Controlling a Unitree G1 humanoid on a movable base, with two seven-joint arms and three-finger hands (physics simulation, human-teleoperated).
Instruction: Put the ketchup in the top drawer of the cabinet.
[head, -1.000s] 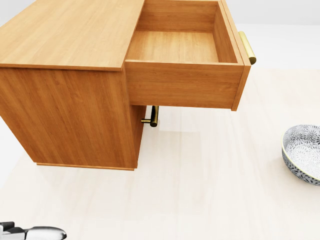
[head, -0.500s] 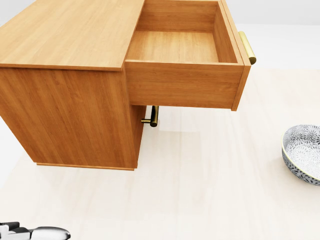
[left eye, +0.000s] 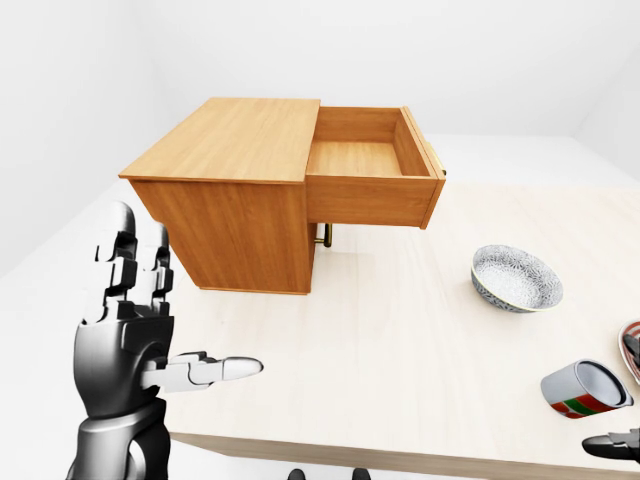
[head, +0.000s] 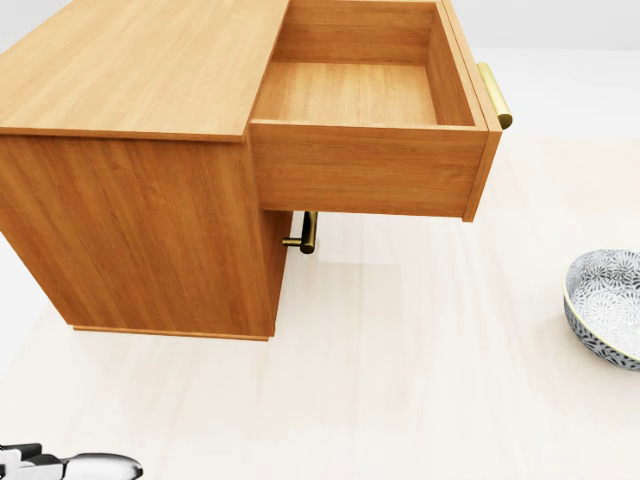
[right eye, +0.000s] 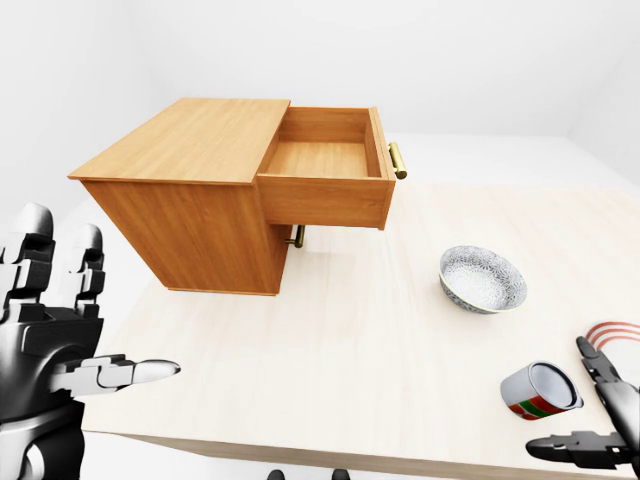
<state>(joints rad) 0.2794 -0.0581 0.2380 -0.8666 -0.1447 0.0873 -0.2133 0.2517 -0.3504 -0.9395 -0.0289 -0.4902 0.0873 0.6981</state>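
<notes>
The wooden cabinet (left eye: 235, 190) stands at the upper left of the table. Its top drawer (head: 350, 95) is pulled out and nothing lies in it; the brass handle (head: 495, 95) is on its right. No clear ketchup bottle shows. A can-like thing with a red and green label (right eye: 540, 390) stands upright at the lower right. My left hand (left eye: 190, 310) is raised at the lower left, open and empty. My right hand (right eye: 572, 405) is open, its fingers (right eye: 600, 370) just right of the can, not closed on it.
A patterned grey bowl (left eye: 516, 279) sits right of the cabinet. A red-striped plate (right eye: 615, 333) shows at the right edge. The lower drawer's brass handle (head: 308, 232) sticks out under the open drawer. The table's near edge (left eye: 400, 462) runs along the bottom.
The left hand's thumb tip has crept slightly to the right at the head view's bottom left. The cabinet, drawer and bowl have not moved.
</notes>
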